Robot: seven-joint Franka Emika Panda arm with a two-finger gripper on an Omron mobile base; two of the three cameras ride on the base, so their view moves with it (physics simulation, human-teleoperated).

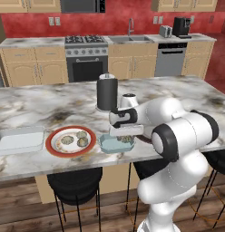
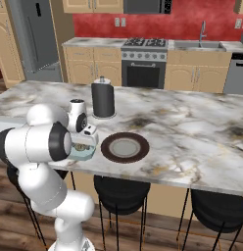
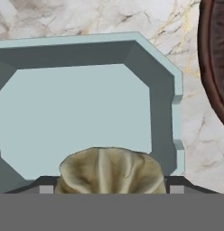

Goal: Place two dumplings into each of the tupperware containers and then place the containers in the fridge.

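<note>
Hiding pincer tips: one dumpling (image 3: 111, 170)

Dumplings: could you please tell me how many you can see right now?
4: three on the red-rimmed plate, at and; one over the blue container, between the gripper fingertips.

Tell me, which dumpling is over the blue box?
The dumpling right under the gripper is held over the light blue container. The other three dumplings sit on the red-rimmed plate.
</note>
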